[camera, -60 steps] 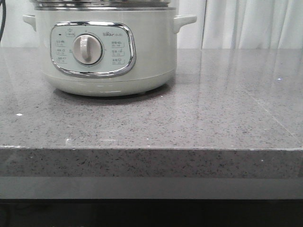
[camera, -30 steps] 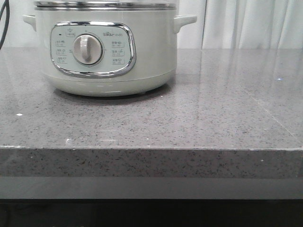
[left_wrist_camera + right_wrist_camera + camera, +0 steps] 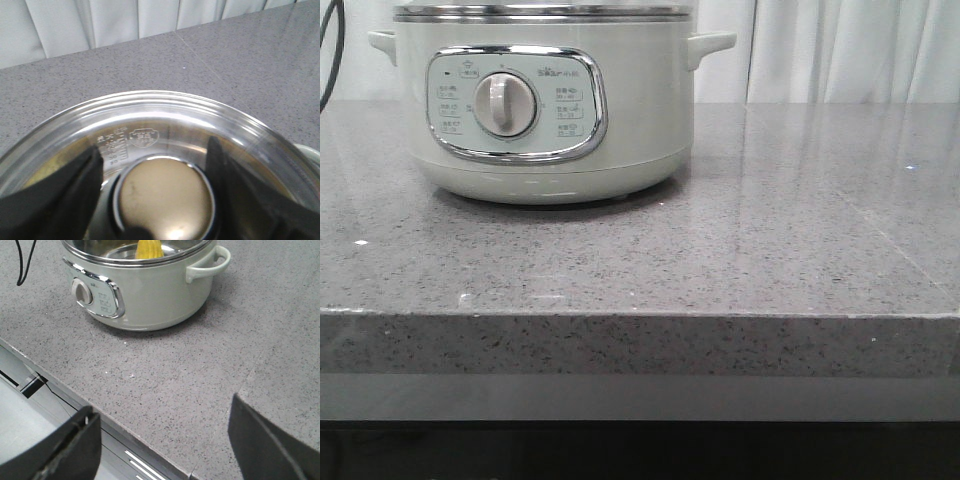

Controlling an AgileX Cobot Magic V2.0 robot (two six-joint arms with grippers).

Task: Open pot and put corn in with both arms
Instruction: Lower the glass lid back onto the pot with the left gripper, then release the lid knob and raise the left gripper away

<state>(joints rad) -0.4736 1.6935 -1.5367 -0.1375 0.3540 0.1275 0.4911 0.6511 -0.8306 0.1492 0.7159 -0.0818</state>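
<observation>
The pale green-white pot (image 3: 550, 110) stands at the back left of the grey counter, also in the right wrist view (image 3: 150, 295). The yellow corn (image 3: 149, 247) stands inside it. A glass lid (image 3: 165, 115) lies over the pot's steel rim, and its round knob (image 3: 165, 197) sits between my left gripper's (image 3: 154, 147) black fingers. A thin gap shows on one side of the knob, so that gripper is open. My right gripper (image 3: 162, 407) is open and empty, above the counter's front edge, well clear of the pot. Neither gripper shows in the front view.
A black cable (image 3: 328, 50) hangs left of the pot, also in the right wrist view (image 3: 22, 265). The counter's front edge (image 3: 640, 315) drops to a metal frame (image 3: 30, 385). White curtains (image 3: 850, 50) hang behind the counter.
The glass lid's edge at the top of the pot has settled lower onto the steel rim. The pot has not moved.
</observation>
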